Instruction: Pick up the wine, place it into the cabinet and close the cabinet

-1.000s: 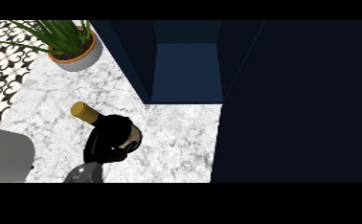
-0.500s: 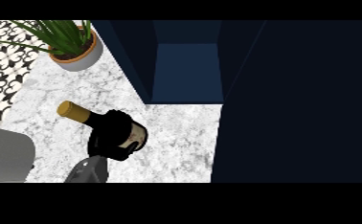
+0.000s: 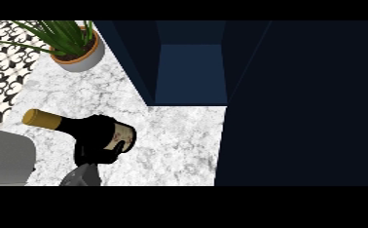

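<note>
We see 1 hand at work here: the left hand (image 3: 96, 148), black, coming in from the lower edge on a grey forearm, with its fingers curled round the wine bottle (image 3: 75, 125). The fingers hide much of the bottle's dark body. The pale label shows just right of the fingers. The bottle is tipped far over, almost lying flat, with its gold-capped neck pointing to the upper left. It sits over the left part of the white marble counter (image 3: 176, 139), well apart from the cabinet (image 3: 191, 71). The cabinet stands open at top centre, showing a blue inside between dark navy walls. A wide dark panel (image 3: 295, 105) fills the right side. A potted plant (image 3: 78, 52) stands at the upper left. A grey shape (image 3: 14, 156) sits at the left edge.
</note>
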`<state>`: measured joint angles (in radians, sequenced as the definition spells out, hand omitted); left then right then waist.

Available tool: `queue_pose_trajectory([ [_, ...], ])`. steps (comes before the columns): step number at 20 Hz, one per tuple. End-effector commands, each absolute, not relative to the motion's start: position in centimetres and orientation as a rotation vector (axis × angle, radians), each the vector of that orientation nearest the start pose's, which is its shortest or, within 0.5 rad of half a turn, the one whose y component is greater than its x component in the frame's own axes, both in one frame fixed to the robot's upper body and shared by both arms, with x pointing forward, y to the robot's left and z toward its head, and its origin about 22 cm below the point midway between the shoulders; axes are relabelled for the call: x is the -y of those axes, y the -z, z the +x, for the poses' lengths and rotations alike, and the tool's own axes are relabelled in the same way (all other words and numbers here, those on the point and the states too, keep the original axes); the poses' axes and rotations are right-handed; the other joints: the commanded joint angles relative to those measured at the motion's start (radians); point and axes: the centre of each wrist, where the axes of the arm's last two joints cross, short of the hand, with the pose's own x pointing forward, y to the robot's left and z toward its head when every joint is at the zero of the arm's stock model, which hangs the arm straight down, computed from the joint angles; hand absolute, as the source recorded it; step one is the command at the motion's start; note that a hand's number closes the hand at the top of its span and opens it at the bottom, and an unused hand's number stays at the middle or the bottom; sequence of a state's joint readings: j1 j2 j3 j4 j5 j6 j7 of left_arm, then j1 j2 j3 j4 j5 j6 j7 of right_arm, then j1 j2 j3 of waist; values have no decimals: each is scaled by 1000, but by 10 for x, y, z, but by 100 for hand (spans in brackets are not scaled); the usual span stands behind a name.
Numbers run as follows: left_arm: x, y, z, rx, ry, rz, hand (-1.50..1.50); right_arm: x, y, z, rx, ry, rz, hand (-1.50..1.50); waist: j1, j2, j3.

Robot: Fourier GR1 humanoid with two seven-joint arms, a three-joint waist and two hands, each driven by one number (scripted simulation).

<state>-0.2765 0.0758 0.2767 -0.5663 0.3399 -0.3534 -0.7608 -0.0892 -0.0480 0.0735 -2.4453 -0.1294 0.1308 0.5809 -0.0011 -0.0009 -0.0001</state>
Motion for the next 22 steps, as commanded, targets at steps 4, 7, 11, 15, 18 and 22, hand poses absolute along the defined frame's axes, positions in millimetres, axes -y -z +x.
queue_pose_trajectory([
  [4, -270, 143, 218, 1651, -465, -340, 150, 217, -207, 158, 1946, -247, 264, -150, 7, -1, 1],
  [7, -241, 126, 239, 1674, -395, -388, 150, 217, -206, 154, 1943, -277, 275, -150, 4, -2, 1],
  [11, -212, 100, 233, 1691, -360, -407, 150, 220, -210, 148, 1956, -265, 265, -150, 6, -4, 1],
  [15, -191, 80, 233, 1682, -322, -426, 150, 223, -204, 150, 1955, -257, 280, -150, 1, -1, 1],
  [18, -175, 64, 214, 1643, -358, -427, 150, 207, -208, 154, 1945, -267, 272, -150, 5, -2, 0],
  [22, -147, 61, 212, 1646, -348, -423, 150, 202, -207, 151, 1936, -266, 294, -150, 1, 0, 0],
])
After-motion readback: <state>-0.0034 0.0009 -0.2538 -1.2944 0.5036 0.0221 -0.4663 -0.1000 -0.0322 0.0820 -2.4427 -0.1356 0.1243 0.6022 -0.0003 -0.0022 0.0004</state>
